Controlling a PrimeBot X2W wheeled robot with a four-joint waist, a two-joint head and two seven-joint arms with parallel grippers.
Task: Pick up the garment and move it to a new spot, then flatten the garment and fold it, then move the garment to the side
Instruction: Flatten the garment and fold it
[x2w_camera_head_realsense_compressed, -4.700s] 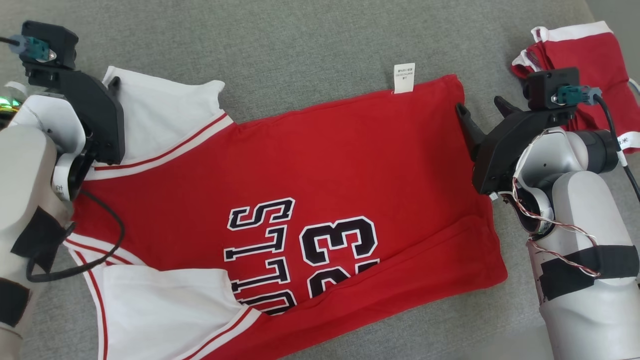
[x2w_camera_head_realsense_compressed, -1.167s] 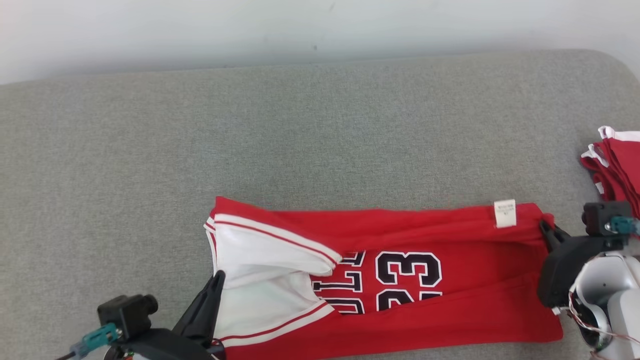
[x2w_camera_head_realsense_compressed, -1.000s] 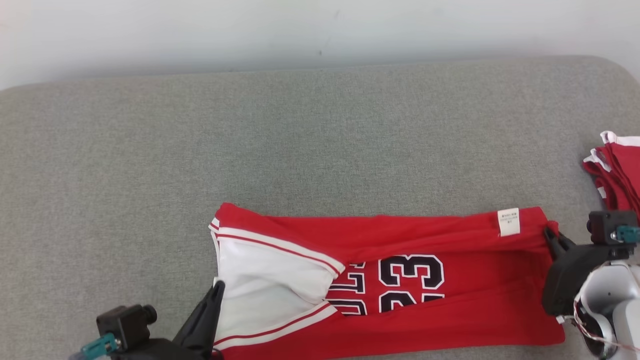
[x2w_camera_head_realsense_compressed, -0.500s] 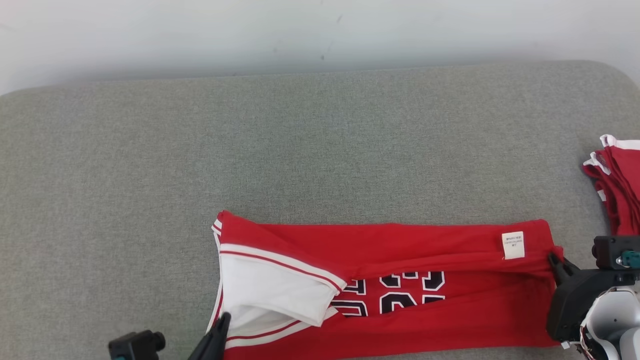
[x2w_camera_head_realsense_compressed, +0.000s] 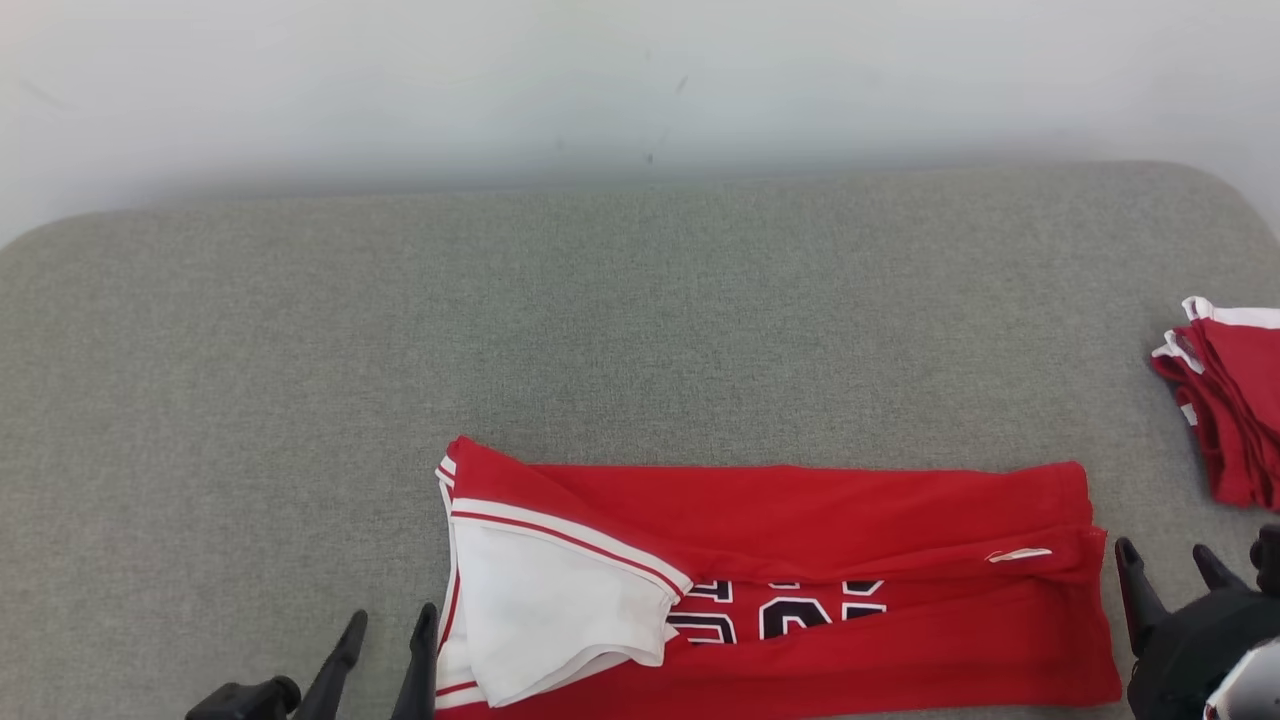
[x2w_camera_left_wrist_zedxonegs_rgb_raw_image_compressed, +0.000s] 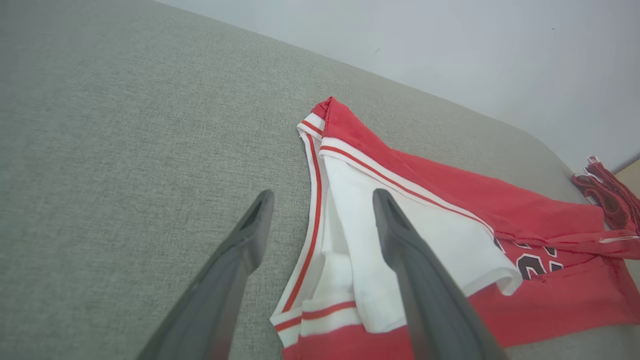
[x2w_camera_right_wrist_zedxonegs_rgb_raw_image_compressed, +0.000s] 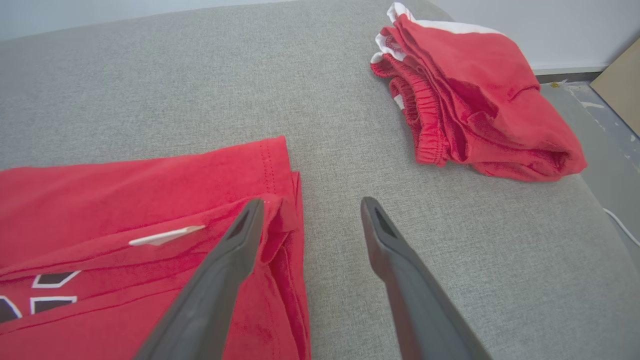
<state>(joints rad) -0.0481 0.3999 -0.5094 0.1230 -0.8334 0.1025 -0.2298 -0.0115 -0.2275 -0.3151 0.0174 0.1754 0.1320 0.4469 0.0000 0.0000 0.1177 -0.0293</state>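
At the lower edge of the head view, the left gripper (x2w_camera_head_realsense_compressed: 392, 620) and the right gripper (x2w_camera_head_realsense_compressed: 1162, 550) both stand wide and empty, one beside each end of the garment (x2w_camera_head_realsense_compressed: 800, 510), which lies folded into a long band on the grey cushion (x2w_camera_head_realsense_compressed: 640, 320). The next fold probably goes best if each claw pinches every layer squarely, keeping edges aligned.

In the head view, the left gripper (x2w_camera_head_realsense_compressed: 390, 620) rises from the lower left with its two dark fingers spread and empty, and the right gripper (x2w_camera_head_realsense_compressed: 1162, 552) at the lower right is likewise parted, gripping nothing.
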